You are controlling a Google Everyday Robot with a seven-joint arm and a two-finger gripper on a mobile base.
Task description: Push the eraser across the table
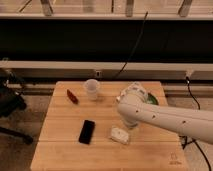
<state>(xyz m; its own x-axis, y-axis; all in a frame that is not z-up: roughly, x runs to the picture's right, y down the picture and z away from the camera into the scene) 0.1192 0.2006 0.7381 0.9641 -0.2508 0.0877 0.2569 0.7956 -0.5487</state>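
Observation:
The eraser point(87, 131), a flat black slab, lies on the light wooden table point(60, 150), left of centre and towards the front. My white arm reaches in from the right. Its gripper point(127, 125) hangs at the arm's end over the middle of the table, right of the eraser and apart from it. The gripper is well above the table, behind and to the right of a small white-grey block point(119, 135). The bulky wrist hides most of the gripper.
A clear plastic cup point(92, 89) and a thin red object point(72, 96) stand at the back left. A green bowl point(152, 99) shows partly behind my arm. A dark chair point(10, 107) is off the left edge. A small logo point(175, 161) marks the front right corner.

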